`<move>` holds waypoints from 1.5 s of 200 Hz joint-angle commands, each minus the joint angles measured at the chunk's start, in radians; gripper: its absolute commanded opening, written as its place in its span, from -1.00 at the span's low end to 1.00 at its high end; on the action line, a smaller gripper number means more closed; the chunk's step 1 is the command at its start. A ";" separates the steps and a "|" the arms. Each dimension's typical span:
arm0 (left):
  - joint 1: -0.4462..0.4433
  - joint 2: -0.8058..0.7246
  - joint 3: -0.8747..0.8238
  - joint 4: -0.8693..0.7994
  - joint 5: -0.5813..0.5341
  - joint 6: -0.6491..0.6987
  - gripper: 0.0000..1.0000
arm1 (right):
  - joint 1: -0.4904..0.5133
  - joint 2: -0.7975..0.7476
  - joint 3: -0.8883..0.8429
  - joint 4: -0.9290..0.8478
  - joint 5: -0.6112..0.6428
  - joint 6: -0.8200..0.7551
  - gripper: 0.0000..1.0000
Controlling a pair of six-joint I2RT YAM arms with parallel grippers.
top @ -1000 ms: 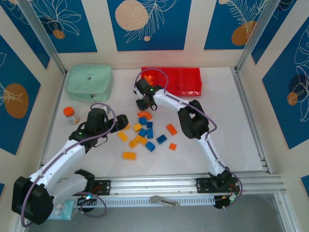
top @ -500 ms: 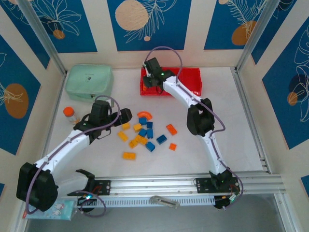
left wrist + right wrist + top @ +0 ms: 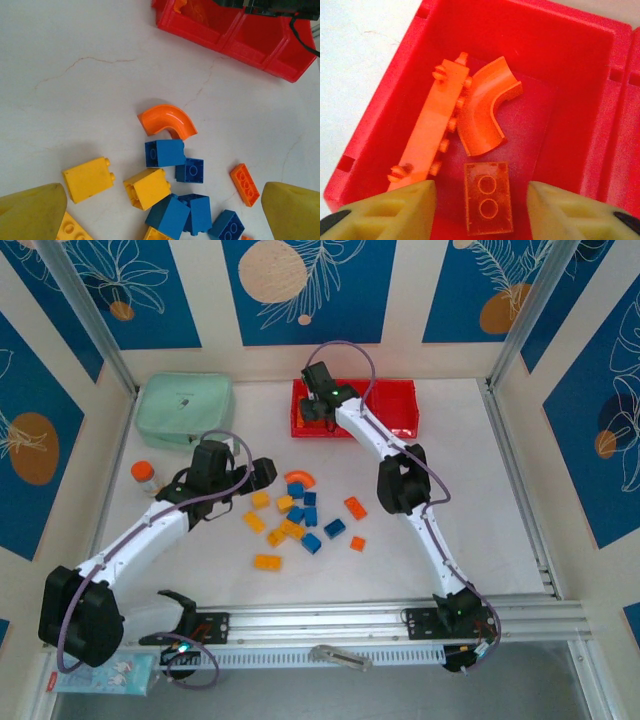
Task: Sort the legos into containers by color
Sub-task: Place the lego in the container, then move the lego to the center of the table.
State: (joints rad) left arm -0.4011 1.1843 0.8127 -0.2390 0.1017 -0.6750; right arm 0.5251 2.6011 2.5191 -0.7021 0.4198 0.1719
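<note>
Loose legos in blue, yellow and orange lie mid-table, among them an orange curved piece and a blue brick. The red containers stand at the back. My right gripper hangs over the left bin, open. An orange two-stud brick lies flat on the bin floor between its fingers, touching neither. Beside it lie a long orange piece and a curved one. My left gripper is open and empty just above the pile's left side.
A mint green pouch sits at the back left, and a small orange-capped bottle stands in front of it. A yellow flat brick lies apart, nearer the front rail. Bare table stretches right of the pile.
My right arm swung from near the pile back to the left bin, then its jaws opened and the orange brick lies in the bin. The left gripper crept slightly toward the back.
</note>
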 commanded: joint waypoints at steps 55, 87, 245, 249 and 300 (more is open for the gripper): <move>0.010 -0.056 0.002 -0.004 0.029 -0.001 0.99 | 0.073 -0.274 -0.221 0.007 -0.024 0.000 0.27; 0.009 -0.126 -0.043 -0.044 0.018 -0.003 0.99 | 0.094 -0.410 -0.429 0.024 -0.102 0.060 0.34; 0.012 -0.402 -0.211 -0.156 -0.057 -0.058 0.99 | 0.201 -0.466 -0.792 0.067 -0.214 0.087 0.79; 0.012 -0.403 -0.211 -0.158 -0.059 -0.059 0.99 | 0.203 -0.459 -0.788 0.066 -0.214 0.084 0.79; 0.013 -0.408 -0.218 -0.161 -0.071 -0.058 0.99 | 0.214 -0.353 -0.700 0.040 -0.151 0.058 0.87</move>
State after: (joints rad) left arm -0.3992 0.7868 0.6067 -0.3832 0.0505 -0.7284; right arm 0.7334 2.2066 1.7569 -0.6422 0.2310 0.2539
